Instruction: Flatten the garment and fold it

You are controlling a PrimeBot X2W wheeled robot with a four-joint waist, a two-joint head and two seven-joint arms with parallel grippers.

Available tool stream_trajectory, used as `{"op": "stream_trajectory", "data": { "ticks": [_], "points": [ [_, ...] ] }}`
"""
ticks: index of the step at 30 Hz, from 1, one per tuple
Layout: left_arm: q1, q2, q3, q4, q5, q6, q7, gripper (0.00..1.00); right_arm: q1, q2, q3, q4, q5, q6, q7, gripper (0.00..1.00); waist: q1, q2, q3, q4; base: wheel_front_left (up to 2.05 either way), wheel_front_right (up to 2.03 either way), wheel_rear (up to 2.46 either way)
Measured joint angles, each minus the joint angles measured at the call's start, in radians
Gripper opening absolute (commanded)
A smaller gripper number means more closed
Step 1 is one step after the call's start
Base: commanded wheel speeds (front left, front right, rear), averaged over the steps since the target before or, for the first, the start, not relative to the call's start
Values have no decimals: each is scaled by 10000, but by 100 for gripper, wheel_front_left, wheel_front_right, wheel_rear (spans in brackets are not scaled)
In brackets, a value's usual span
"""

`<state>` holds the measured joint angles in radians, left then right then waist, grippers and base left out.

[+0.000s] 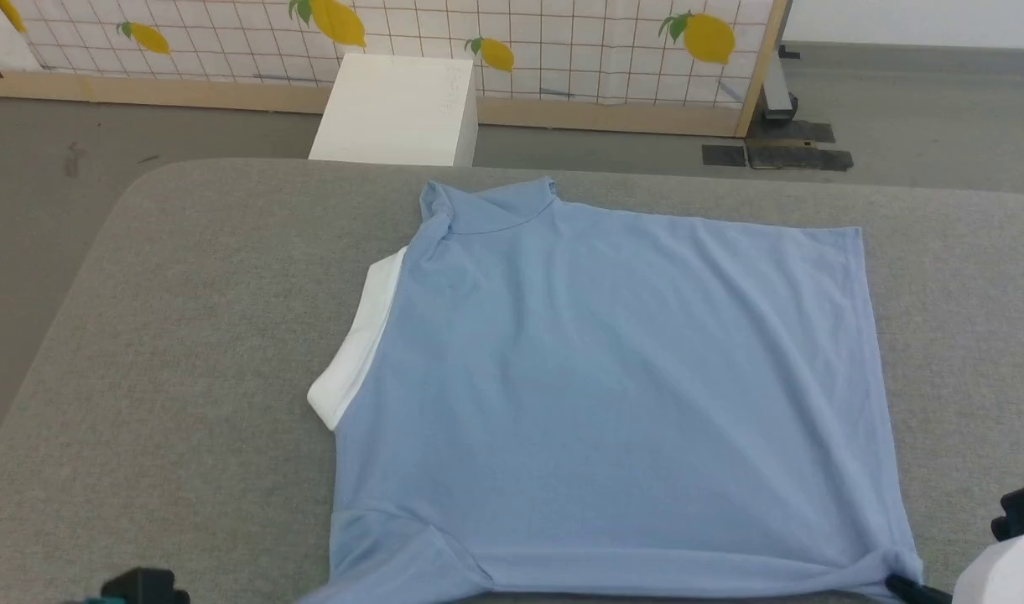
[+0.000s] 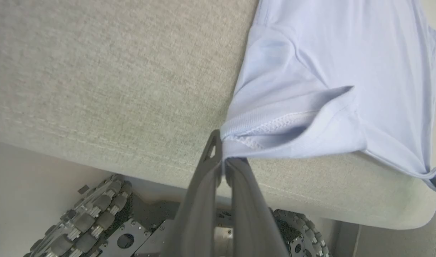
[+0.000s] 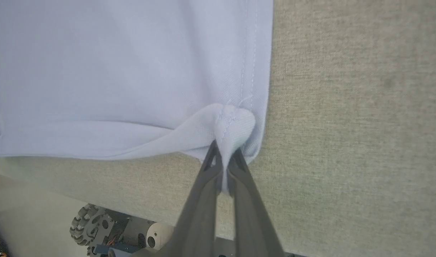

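Head view: shirt flat on surface. Left gripper pinches sleeve cuff, right gripper pinches hem corner, both at surface's near edge; likely pulling cloth taut to flatten.

Open grey table lies broad left of the shirt, narrower to its right and beyond it. Past the shirt, off the table's far edge, a white box and a lemon-print screen stand, seemingly on the floor.
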<state>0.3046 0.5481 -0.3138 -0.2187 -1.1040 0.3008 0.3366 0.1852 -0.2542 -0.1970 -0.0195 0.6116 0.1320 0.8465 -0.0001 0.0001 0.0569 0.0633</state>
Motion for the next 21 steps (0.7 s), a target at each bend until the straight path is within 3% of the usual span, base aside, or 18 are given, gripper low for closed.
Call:
{"op": "stream_trajectory", "data": {
  "ticks": [4, 11, 21],
  "points": [
    [-358, 343, 142, -337, 355, -234, -259, 0, -175, 142, -105, -343, -92, 0, 75, 0, 0, 0, 90, -10, 0, 0, 0],
    [-2528, 805, 213, -422, 1137, -968, -422, 0, -1419, 268, -324, -629, -345, 0, 163, 0, 0, 0, 470, -84, 0, 0, 0],
    [-6399, 662, -401, 1287, 1914, -2382, -165, 0, -3450, 305, -326, -383, -920, -2, 604, 0, 1, -1, 1635, -243, 0, 0, 0]
  ]
}}
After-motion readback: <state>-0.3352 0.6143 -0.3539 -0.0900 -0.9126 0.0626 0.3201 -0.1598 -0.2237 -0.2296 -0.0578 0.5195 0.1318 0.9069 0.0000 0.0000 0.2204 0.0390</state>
